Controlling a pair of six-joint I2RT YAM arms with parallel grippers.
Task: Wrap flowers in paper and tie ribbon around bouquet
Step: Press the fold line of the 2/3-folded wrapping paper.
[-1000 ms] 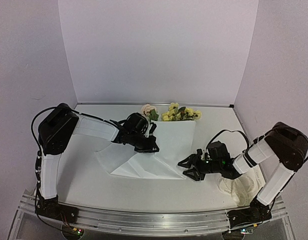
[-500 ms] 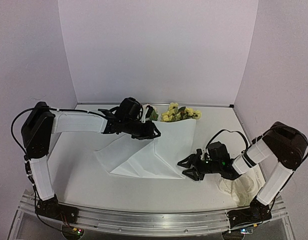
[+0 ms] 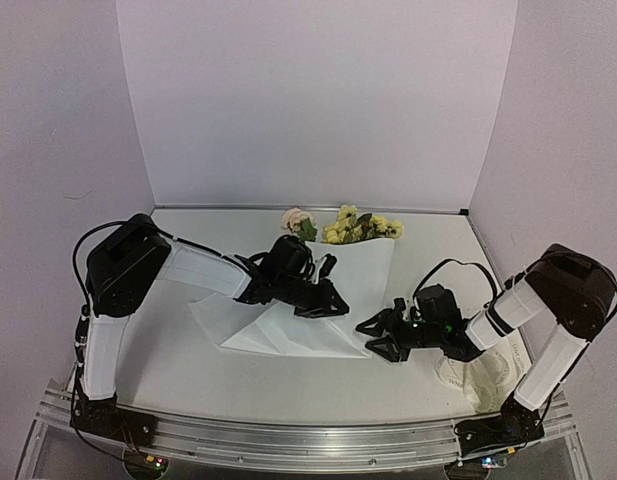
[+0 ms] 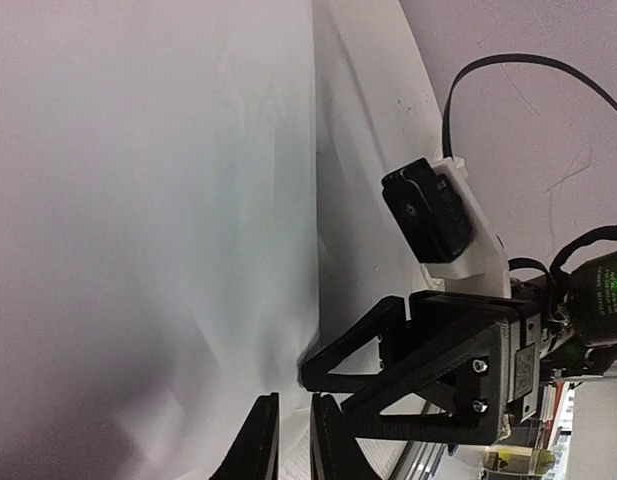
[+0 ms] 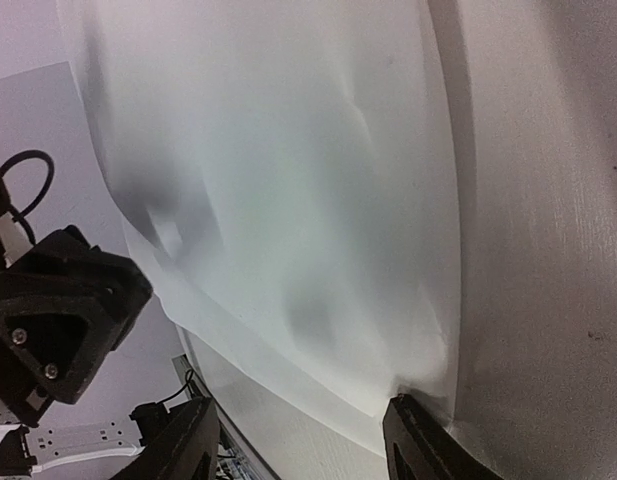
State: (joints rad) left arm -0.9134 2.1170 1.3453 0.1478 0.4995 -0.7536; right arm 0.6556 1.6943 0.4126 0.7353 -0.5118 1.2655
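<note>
Top view: paper (image 3: 288, 335) flat on the surface (image 3: 168, 350) mid-frame, flowers (image 3: 363, 227) at its upper edge; left pincer (image 3: 333, 300) over the sheet, right pincer (image 3: 373, 338) wide at the lower-right corner
Left wrist: tips narrow, can't tell if gripping
Right wrist: wide, paper corner between
Sheet looks thin and floppy, so pinch an edge

Robot lab booth: plain lilac walls (image 3: 318, 100), aluminium rail (image 3: 308, 436)
</note>
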